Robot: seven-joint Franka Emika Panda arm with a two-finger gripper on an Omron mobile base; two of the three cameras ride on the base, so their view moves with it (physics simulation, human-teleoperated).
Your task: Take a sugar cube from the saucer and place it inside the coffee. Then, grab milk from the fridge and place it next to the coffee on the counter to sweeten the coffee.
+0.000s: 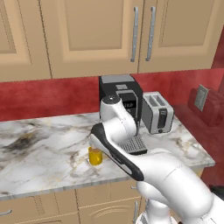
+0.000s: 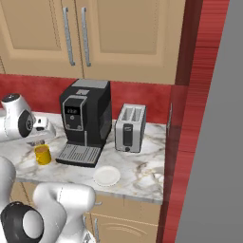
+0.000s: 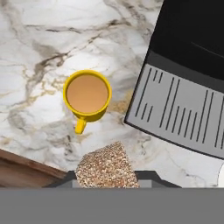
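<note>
One small yellow cylindrical mug of brown coffee stands on the one long white-grey veined marble counter, and one speckled light-brown sugar cube shows in the hand view. There is one small round flat white saucer, one black coffee machine and one silver two-slot toaster. Two long metal cabinet handles hang on the tan wooden doors above.
</note>
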